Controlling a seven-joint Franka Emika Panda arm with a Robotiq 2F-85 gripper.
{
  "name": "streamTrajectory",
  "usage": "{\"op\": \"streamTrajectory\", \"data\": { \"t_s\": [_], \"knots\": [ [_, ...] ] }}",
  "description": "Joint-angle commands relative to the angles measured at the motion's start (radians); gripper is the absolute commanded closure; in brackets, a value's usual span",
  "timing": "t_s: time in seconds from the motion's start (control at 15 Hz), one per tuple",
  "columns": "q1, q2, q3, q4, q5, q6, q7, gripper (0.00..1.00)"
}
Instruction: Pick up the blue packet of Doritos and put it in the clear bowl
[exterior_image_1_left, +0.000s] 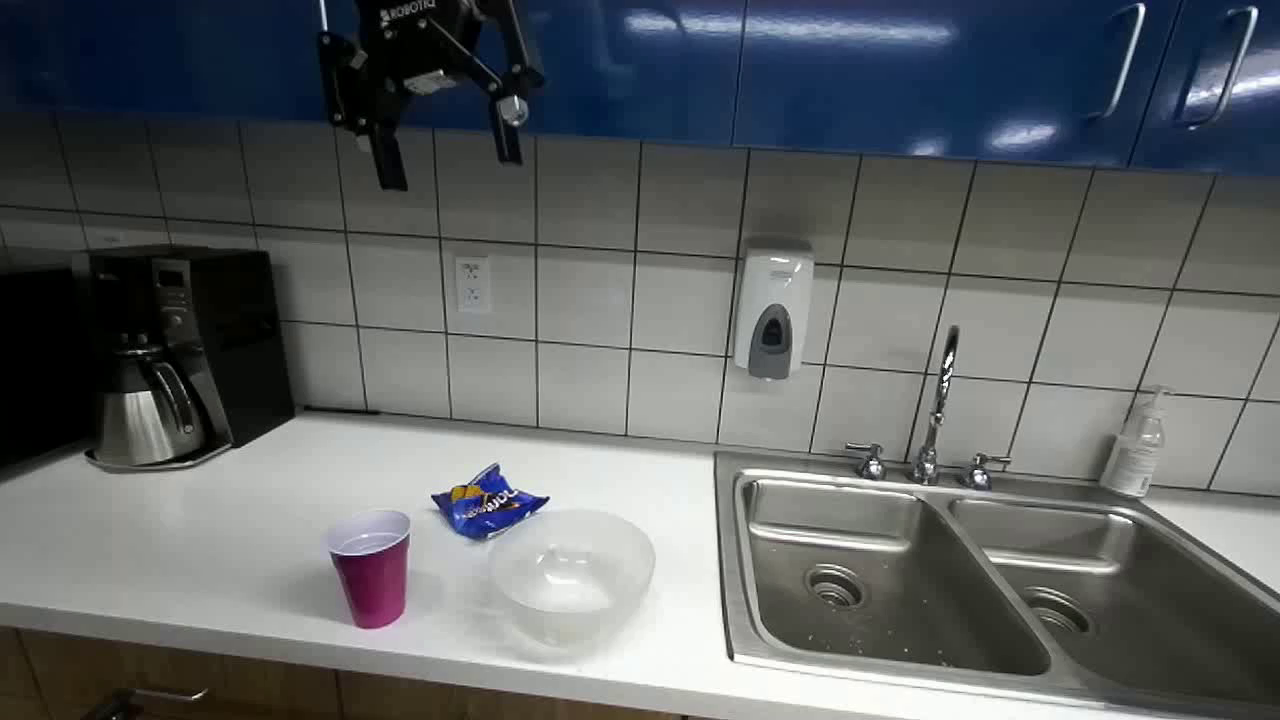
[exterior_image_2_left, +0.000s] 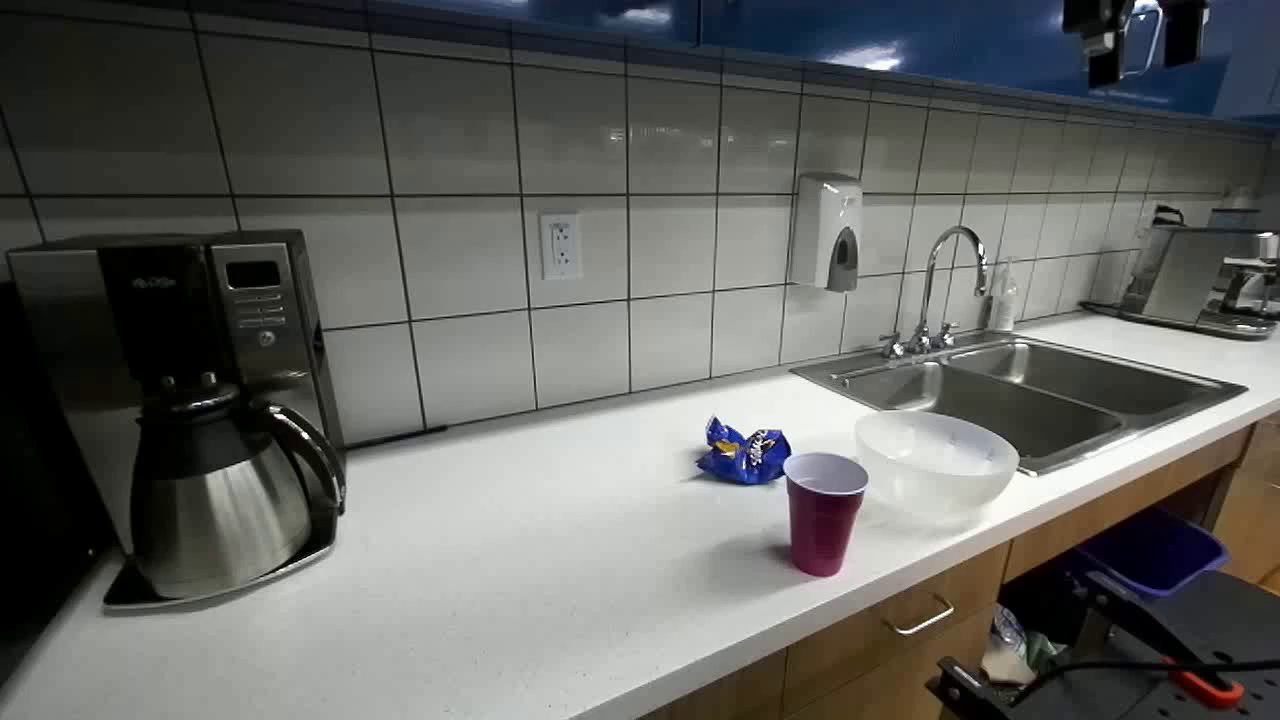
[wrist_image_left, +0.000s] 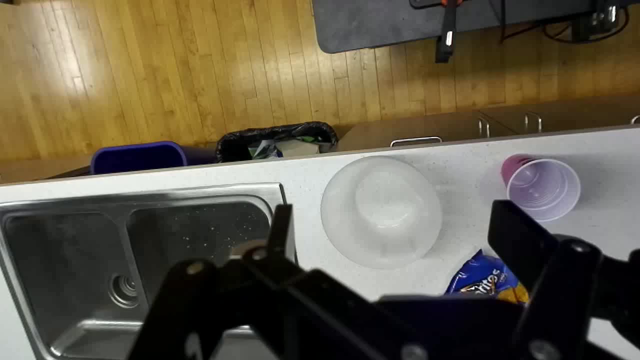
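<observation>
The blue packet of Doritos (exterior_image_1_left: 488, 503) lies crumpled on the white counter, behind the cup and beside the clear bowl (exterior_image_1_left: 572, 580). In an exterior view the packet (exterior_image_2_left: 745, 455) is left of the bowl (exterior_image_2_left: 935, 480). In the wrist view the packet (wrist_image_left: 480, 277) is partly hidden by a finger and the gripper body, and the bowl (wrist_image_left: 350, 235) shows between the fingers. The bowl is upright and holds nothing. My gripper (exterior_image_1_left: 450, 168) is open and empty, high above the counter. It also shows at the top right of an exterior view (exterior_image_2_left: 1145, 62).
A magenta cup (exterior_image_1_left: 375, 580) stands upright near the counter's front edge, close to packet and bowl. A steel double sink (exterior_image_1_left: 735, 560) with a faucet (exterior_image_1_left: 935, 420) is beside the bowl. A coffee maker (exterior_image_2_left: 200, 420) stands at the far end. Blue cabinets (exterior_image_1_left: 640, 70) hang above.
</observation>
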Motion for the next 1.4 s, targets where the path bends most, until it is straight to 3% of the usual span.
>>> {"op": "streamTrajectory", "data": {
  "t_s": [0.0,0.53,0.93,1.33],
  "knots": [
    [0.02,0.0,-0.013,0.003,-0.008,-0.006,0.008,0.0],
    [0.02,0.0,-0.013,0.003,-0.008,-0.006,0.008,0.0],
    [0.037,0.02,0.045,-0.185,-0.064,0.03,0.111,0.0],
    [0.046,0.148,0.071,-0.252,-0.043,0.144,0.272,0.0]
  ]
}}
